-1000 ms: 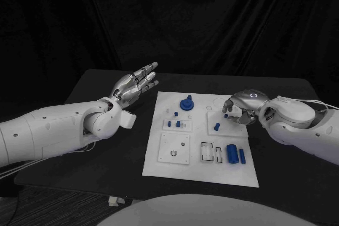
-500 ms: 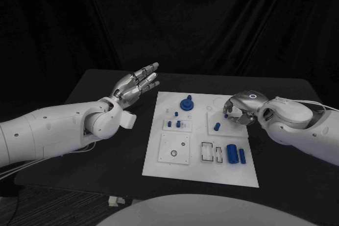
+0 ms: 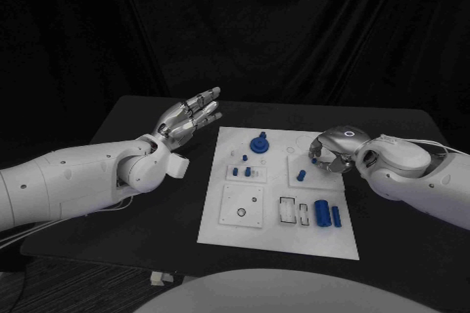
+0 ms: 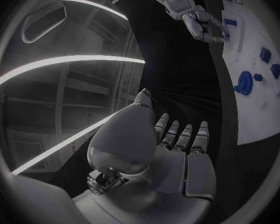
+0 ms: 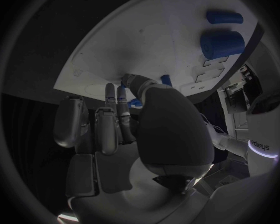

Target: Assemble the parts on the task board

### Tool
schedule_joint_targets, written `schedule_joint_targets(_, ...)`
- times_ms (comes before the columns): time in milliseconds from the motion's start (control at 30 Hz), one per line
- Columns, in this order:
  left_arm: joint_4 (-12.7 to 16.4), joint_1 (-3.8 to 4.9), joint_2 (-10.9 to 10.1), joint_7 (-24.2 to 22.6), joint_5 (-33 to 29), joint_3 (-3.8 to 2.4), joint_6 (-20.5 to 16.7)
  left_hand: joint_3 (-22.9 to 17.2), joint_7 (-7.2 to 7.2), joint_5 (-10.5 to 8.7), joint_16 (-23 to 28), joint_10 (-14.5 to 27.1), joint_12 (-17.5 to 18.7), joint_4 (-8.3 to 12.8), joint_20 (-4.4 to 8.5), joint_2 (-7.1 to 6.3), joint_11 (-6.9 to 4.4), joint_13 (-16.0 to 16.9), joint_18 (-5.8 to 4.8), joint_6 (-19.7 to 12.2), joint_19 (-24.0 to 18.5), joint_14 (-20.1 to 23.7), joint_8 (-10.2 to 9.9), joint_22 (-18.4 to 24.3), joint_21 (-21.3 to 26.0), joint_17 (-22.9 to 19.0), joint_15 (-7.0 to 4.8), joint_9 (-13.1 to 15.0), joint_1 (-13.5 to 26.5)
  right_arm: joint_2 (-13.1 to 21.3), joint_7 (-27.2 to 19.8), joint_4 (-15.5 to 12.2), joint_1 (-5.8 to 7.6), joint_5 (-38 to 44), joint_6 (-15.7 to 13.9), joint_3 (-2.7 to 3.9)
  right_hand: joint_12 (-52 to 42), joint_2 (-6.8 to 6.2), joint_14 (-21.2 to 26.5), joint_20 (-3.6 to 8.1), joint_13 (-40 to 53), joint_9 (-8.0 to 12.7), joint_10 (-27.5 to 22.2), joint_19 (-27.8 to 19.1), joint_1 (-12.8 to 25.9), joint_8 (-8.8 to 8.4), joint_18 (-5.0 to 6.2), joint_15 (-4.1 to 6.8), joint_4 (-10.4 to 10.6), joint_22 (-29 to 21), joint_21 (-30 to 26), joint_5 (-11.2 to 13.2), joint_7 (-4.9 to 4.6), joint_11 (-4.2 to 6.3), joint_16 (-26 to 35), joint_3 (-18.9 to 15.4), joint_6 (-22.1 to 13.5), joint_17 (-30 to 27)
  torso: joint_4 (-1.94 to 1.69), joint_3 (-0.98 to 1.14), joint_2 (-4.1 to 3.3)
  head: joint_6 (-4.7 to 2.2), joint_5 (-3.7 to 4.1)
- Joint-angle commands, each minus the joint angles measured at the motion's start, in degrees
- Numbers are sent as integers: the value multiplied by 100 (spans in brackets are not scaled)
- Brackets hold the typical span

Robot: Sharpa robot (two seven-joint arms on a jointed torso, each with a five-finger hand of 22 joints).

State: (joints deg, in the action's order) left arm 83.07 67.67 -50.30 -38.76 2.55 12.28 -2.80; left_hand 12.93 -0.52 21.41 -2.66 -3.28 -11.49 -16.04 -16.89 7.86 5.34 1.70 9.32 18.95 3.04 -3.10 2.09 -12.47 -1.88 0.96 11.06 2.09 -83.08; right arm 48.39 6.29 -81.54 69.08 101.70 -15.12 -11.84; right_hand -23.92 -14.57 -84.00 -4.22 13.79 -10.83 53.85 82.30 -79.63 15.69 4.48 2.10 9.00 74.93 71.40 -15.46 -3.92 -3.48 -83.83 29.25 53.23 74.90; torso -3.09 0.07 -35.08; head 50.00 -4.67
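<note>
The left hand (image 3: 189, 118) is raised over the table (image 3: 128, 163) to the left of the board (image 3: 279, 235), fingers straight and spread, palm empty; the left wrist view shows the same flat hand (image 4: 171, 149) holding nothing. The board lies in the middle of the table. On it, a knob (image 3: 259, 144) stands at the far edge, two small pegs (image 3: 242, 170) stand in a plate nearer the middle, a peg (image 3: 301, 175) stands to their right, and two cylinders (image 3: 327, 214) lie at the near right. The right hand (image 3: 333, 152) hangs over the board's right edge, fingers curled down near the peg; whether it grips anything I cannot tell. In the right wrist view its fingertips (image 5: 129, 78) are close to the board by a blue piece (image 5: 167, 79).
</note>
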Motion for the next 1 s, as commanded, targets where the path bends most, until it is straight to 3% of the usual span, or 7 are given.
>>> schedule_joint_targets(33,7,-8,16,-317,-32,-6,111,11,-10,34,-44,-23,-36,9,2,3,43,10,33,33,59,-22,11,-8,-23,9,37,7,-65,-15,-145,38,-30,-87,-183,3,-36,63,-317,15,9,-8,48,-27,-3,20,-32,10,-9,955,-14,-26,-11,3,21,40,41,470,1,-1,4,0,12)
schedule_joint_targets(600,-21,-11,26,-289,167,-6,130,8,-126,83,-68,-58,-74,43,1,14,50,15,2,147,83,-46,28,4,-27,14,55,20,-162,-81,-414,140,-74,-400,-405,3,-243,136,-320,41,61,-145,419,-8,-7,87,-43,26,-105,969,11,175,-120,96,16,68,257,471,0,-1,2,0,-16)
schedule_joint_targets(800,-35,-14,37,-270,172,-6,150,6,-162,108,-78,-70,-91,50,0,23,48,18,-8,197,94,-55,37,-7,-31,16,60,25,-186,-80,-454,156,-83,-454,-453,3,-260,181,-316,29,52,-223,529,-4,-93,154,-44,15,-189,972,17,50,-155,121,25,113,401,455,0,0,2,0,-13)
schedule_joint_targets(1000,-40,-17,43,-234,173,-6,203,8,-316,156,-88,-94,-111,80,-1,44,-5,21,-44,388,123,-61,70,-9,-37,17,74,44,-258,-50,-516,148,-85,-487,-582,3,-272,218,-307,18,42,-288,670,-9,-174,207,-43,2,-268,971,8,-18,-179,142,39,151,509,431,1,-1,5,0,-45)
